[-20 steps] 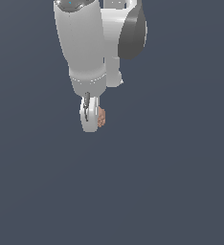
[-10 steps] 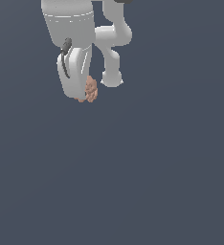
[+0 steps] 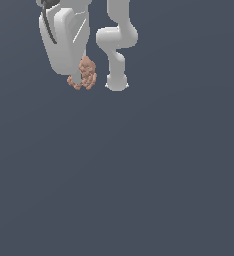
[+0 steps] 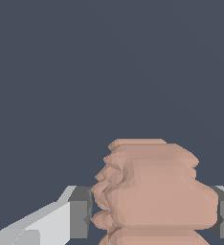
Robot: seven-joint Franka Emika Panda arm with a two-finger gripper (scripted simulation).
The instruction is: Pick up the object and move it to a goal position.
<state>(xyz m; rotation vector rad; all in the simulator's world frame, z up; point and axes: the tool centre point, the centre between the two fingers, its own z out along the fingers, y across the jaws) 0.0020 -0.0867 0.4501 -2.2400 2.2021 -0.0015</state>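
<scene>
A flat, dark slate-grey ground filled nearly the whole exterior view and formed the backdrop of the wrist view as well, plain and unmarked.

The white Panda arm occupied the upper part of the exterior view. Its rear links curved down from the top edge just right of centre and ended in a rounded base standing on the ground. In front of them, in the upper left of the frame, the bulkier wrist and hand section hung downward, with a dark cable or strap running across its upper left face.

The gripper pointed down at the lower end of that section, well above the lower half of the frame. It was closed on the object, with a dark grey finger pad pressed against one flank of the lump and the other pad at the opposite flank at the frame's edge.

The object, a pinkish-brown bumpy lump, sat pinched between the fingers in the upper left of the exterior view, bulging out to the exterior view's right of the white finger. In the wrist view it loomed large across the lower centre of the frame, its stepped, lobed surface hiding the gap between the pads.
</scene>
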